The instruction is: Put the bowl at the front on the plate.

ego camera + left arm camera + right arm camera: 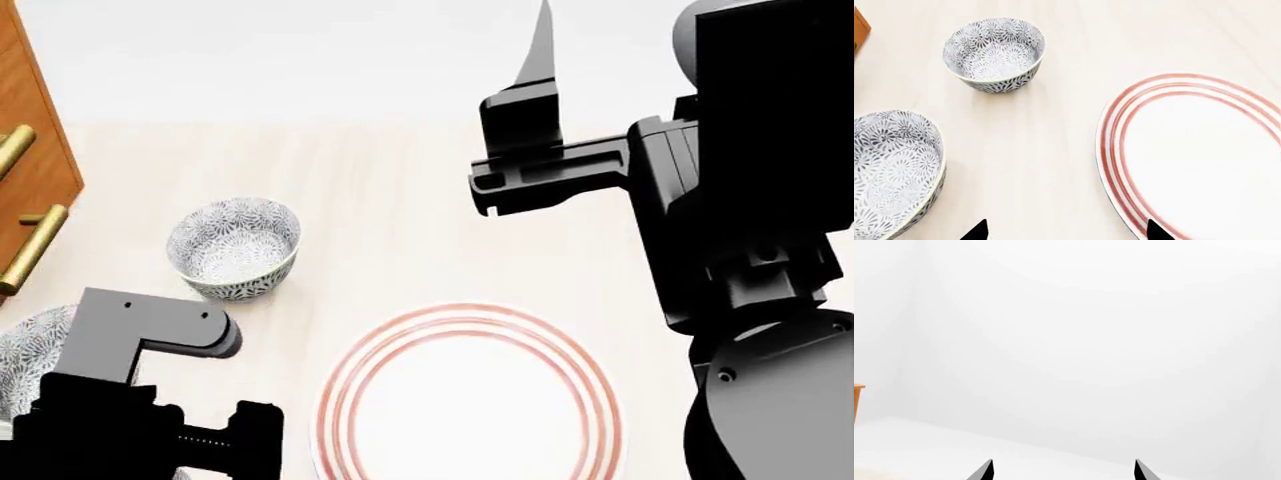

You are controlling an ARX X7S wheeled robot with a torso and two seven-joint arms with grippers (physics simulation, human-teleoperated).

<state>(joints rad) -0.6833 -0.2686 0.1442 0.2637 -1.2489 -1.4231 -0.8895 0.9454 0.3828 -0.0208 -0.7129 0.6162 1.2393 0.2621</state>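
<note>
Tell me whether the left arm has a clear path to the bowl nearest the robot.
Probably yes. The left gripper is open and empty, hanging above bare table between that bowl and the plate, with nothing in the way.

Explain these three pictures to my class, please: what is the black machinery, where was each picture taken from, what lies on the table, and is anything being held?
These are simulator renders of a robot with two arms. The head view looks down from the robot's head: the black shapes are its left arm and its raised right arm. The other two pictures come from cameras near each arm's fingers; the dark tips at their edges are the left fingers and right fingers.

On the pale table lie a white plate with red rings and three grey-blue patterned bowls: one standing clear, another partly hidden by the left arm, and a third almost wholly hidden beneath it. A wooden cabinet with brass handles stands at the side.

Nothing is held: both pairs of fingers are apart and empty. The right camera faces a blank wall.
</note>
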